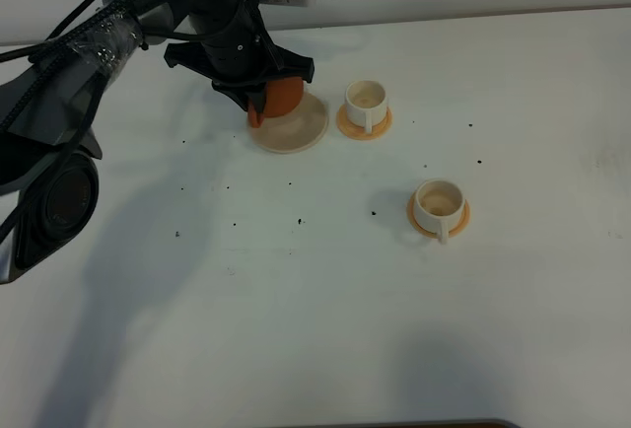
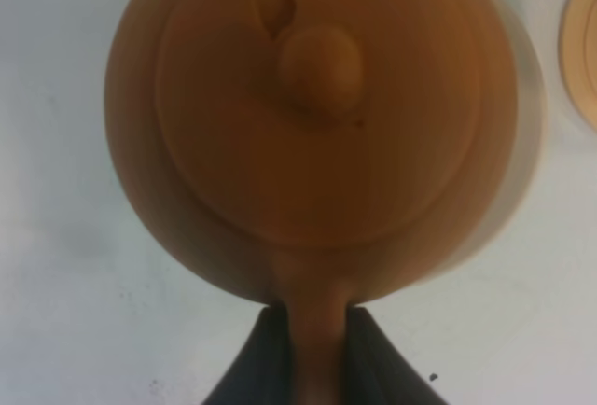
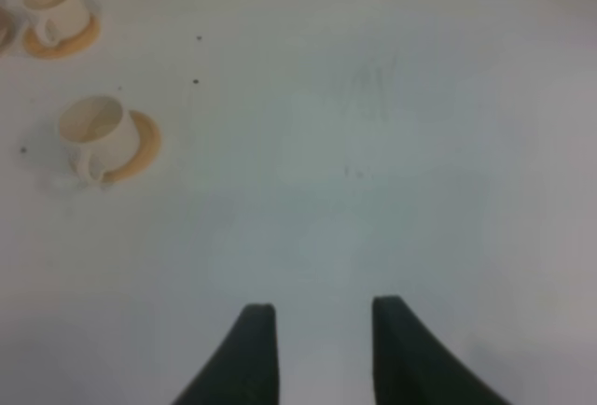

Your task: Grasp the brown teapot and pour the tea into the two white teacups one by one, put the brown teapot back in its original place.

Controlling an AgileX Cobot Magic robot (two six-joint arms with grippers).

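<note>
Left fingers (image 2: 254,368) clamped on brown teapot (image 2: 308,144) handle, arm (image 1: 108,34) angled down over coaster (image 1: 301,134); right fingers (image 3: 250,358) apart, empty, over tabletop (image 3: 392,144).

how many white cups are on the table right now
2. One cup stands at the back, just right of the teapot. The other cup stands further right and nearer the front. The arm could hide a little, but no third shows.

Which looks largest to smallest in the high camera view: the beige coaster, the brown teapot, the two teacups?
1. beige coaster
2. brown teapot, partly hidden, so less sure
3. far teacup and near teacup: alike, not ranked
</note>
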